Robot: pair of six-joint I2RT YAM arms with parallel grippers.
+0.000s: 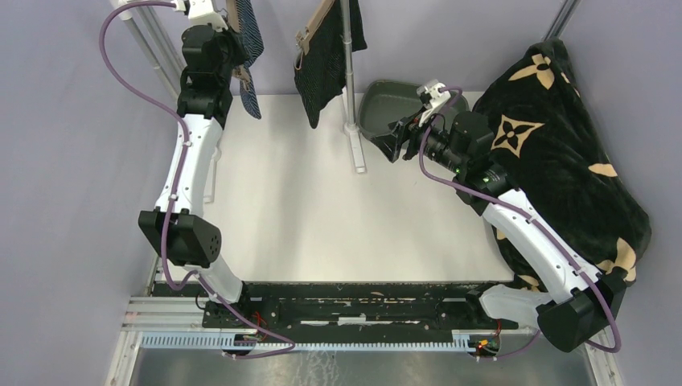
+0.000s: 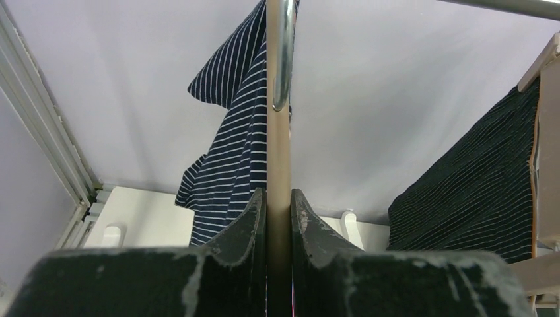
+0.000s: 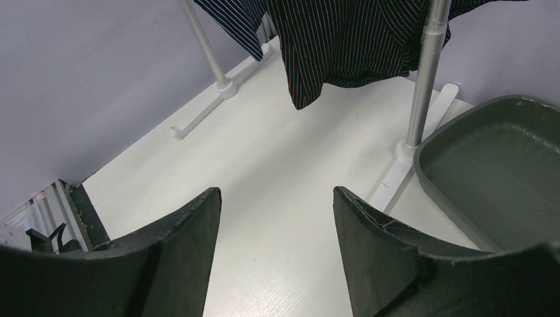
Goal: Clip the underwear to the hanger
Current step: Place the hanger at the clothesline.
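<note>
My left gripper (image 2: 279,198) is shut on the edge-on tan wooden hanger (image 2: 279,155), whose metal hook (image 2: 282,59) rises above the jaws. Beside that hanger the navy striped underwear (image 2: 231,152) hangs down. In the top view this hanger (image 1: 235,16) and the navy underwear (image 1: 251,36) sit at the far left with the left gripper (image 1: 232,40) on them. The black pinstriped underwear (image 1: 326,56) hangs from a second wooden hanger (image 1: 314,28) by the rack pole (image 1: 347,48). My right gripper (image 1: 394,138) is open and empty above the table, to the right of the black underwear (image 3: 350,39).
A dark green bin (image 1: 394,100) stands at the back beside the rack's foot (image 1: 356,149). A big black blanket with tan flower motifs (image 1: 563,153) covers the right side. The rack's left foot (image 3: 211,99) lies along the left wall.
</note>
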